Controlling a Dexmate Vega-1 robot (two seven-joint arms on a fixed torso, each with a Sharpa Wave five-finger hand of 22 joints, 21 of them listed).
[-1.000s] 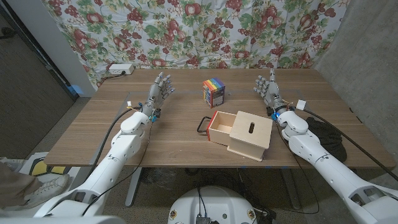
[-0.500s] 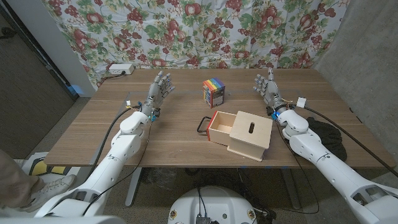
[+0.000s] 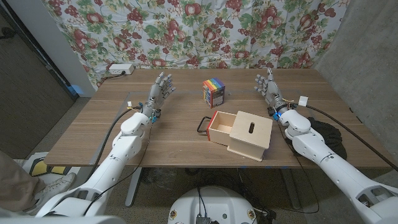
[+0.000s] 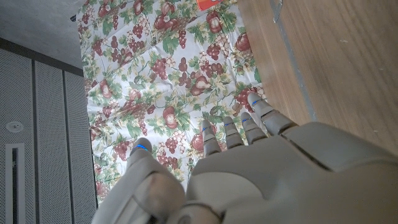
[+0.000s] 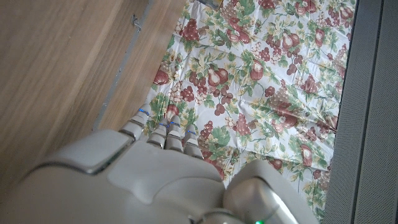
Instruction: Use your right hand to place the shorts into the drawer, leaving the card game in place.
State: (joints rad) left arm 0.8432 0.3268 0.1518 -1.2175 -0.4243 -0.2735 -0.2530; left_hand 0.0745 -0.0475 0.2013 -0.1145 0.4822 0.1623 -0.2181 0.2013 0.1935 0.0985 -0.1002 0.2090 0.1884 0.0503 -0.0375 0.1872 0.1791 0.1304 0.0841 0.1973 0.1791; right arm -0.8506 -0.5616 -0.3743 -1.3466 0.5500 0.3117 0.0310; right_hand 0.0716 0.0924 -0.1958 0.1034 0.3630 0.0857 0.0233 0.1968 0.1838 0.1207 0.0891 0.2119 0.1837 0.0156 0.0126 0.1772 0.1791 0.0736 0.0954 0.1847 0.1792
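**Hands raised, drawer standing open**

Both grey jointed hands, left hand (image 3: 160,89) and right hand (image 3: 268,87), are holding nothing, fingers spread. The dark, crumpled shorts (image 3: 326,135) are lying on the table at four o'clock. The pale wooden drawer (image 3: 239,134) is sitting pulled open at centre, the rainbow-striped card game (image 3: 214,92) boxy at twelve.

I saw a rainbow-striped card game (image 3: 214,91) with a dark lower face on the brown wood-grain table (image 3: 93,134). The drawer (image 3: 240,134) was pale wood with a red-orange rim and a black wire handle (image 3: 203,124). Behind hung a curtain (image 3: 186,31) printed with red fruit and green leaves on white. My left hand (image 3: 159,92) and right hand (image 3: 267,88) were grey, the fingertips (image 4: 142,147) marked blue. The arms (image 3: 127,143) were white. A dark cloth (image 3: 326,134) lay on the table's right side.
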